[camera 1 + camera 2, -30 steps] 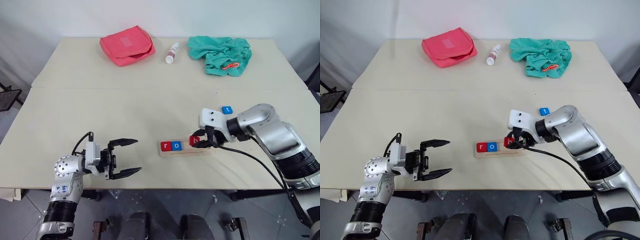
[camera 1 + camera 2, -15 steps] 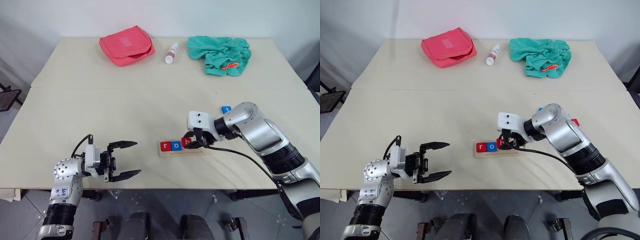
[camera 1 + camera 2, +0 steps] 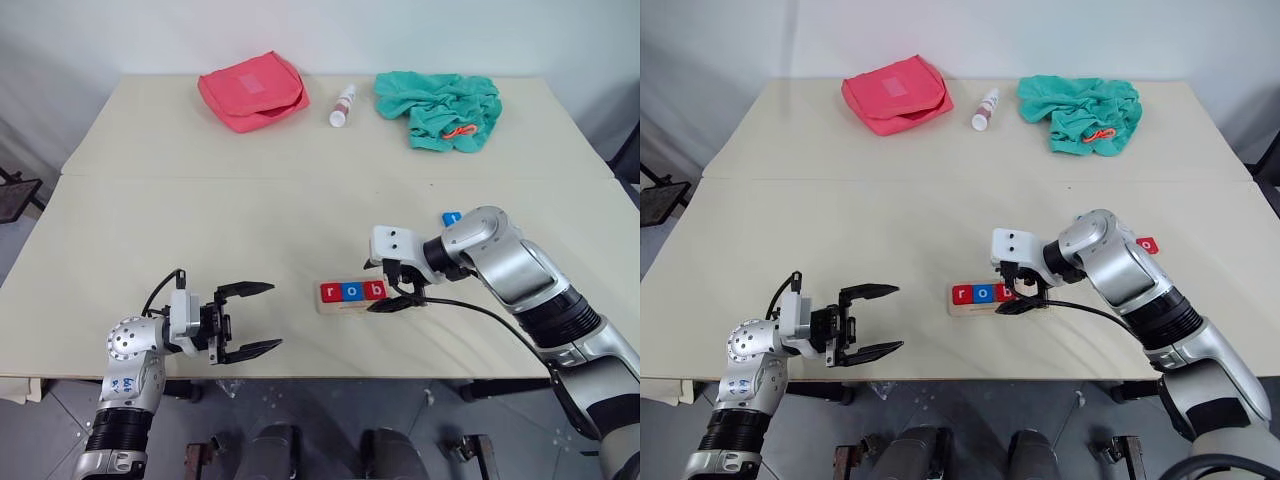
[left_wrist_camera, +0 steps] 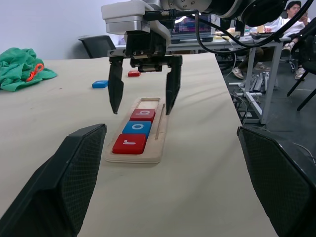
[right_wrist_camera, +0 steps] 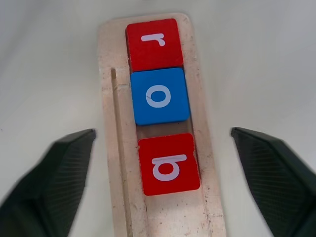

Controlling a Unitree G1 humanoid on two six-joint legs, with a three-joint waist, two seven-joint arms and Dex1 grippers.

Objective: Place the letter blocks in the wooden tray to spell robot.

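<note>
Hovering over the wooden tray (image 3: 367, 299), the right claw (image 4: 143, 92) stands wide open and empty, its two fingers straddling the red "b" tile (image 5: 169, 163), which lies in the groove touching nothing but wood. The red "r" (image 5: 158, 43) and blue "o" (image 5: 159, 96) sit beside it, so three of five letters are down. The tray's long axis runs from nine to three o'clock across the table (image 3: 200, 220). The next letter, a second "o", is the red tile near the blue "t (image 4: 99, 84)" at about one o'clock from the tray, both on the right arm's side. The left claw (image 3: 246, 319), also open and empty, idles well off at nine o'clock. A pink pouch (image 3: 254, 89), small bottle (image 3: 344, 105) and green cloth (image 3: 440, 108) lie far off at twelve, blocking nothing.
</note>
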